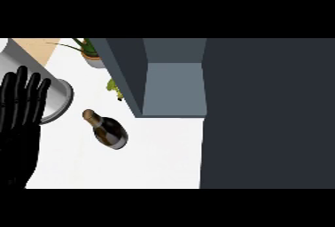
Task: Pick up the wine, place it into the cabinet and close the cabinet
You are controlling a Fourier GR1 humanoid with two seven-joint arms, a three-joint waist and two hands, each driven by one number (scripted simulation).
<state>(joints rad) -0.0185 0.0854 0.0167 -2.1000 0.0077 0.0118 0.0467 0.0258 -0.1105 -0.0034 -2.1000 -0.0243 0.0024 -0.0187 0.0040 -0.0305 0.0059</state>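
White counter [157, 155] is carrying the wine [107, 130], standing untouched near the cabinet [171, 84]. I'm seeing only my left hand [20, 115], resting wide open, holding nothing.

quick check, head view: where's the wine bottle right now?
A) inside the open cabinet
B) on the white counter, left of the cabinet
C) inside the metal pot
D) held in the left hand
B: the wine bottle stands on the white counter, left of the open cabinet, apart from the open left hand at the view's left edge.
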